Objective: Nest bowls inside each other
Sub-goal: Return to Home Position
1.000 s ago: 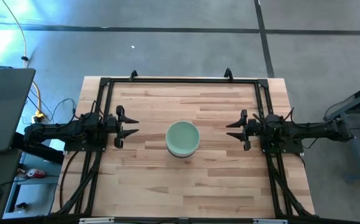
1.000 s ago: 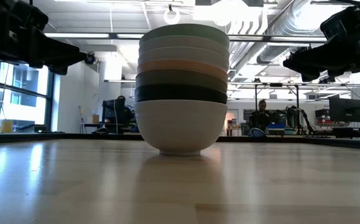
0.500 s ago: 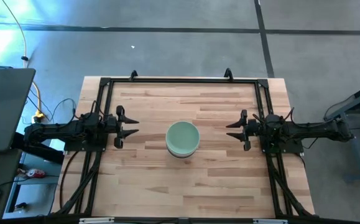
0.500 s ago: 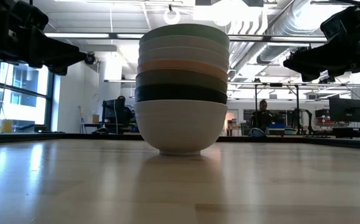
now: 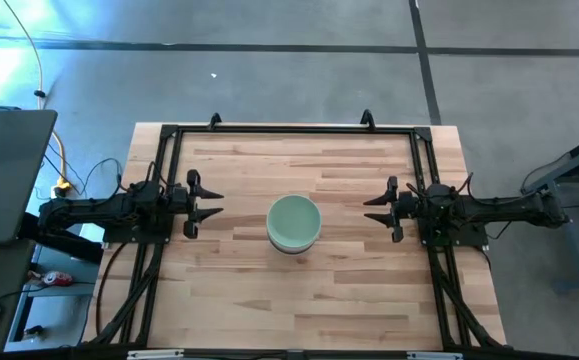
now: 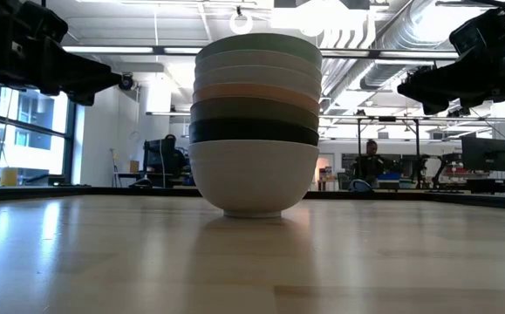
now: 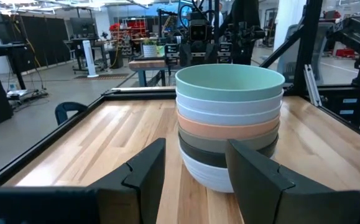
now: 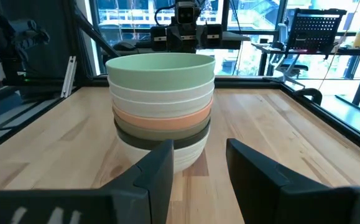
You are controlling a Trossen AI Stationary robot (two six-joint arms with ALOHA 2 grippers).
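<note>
The bowls (image 5: pixel 294 222) stand nested in one stack at the table's middle, the bottom white bowl (image 6: pixel 252 179) resting on the wood by its foot. Above it come black (image 6: pixel 254 131), olive-grey, peach-orange (image 7: pixel 228 129), two white, and a pale green bowl (image 8: pixel 161 68) on top. My left gripper (image 5: pixel 204 203) hovers open to the left of the stack, above the table. My right gripper (image 5: pixel 379 208) hovers open to its right, equally clear of it.
A black frame (image 5: pixel 289 130) runs along the table's far edge and both sides, under the arms. Bare wood (image 5: pixel 299 300) lies all around the stack. A laptop (image 5: pixel 4 175) sits off the table's left. A person (image 6: pixel 370 157) is in the room beyond.
</note>
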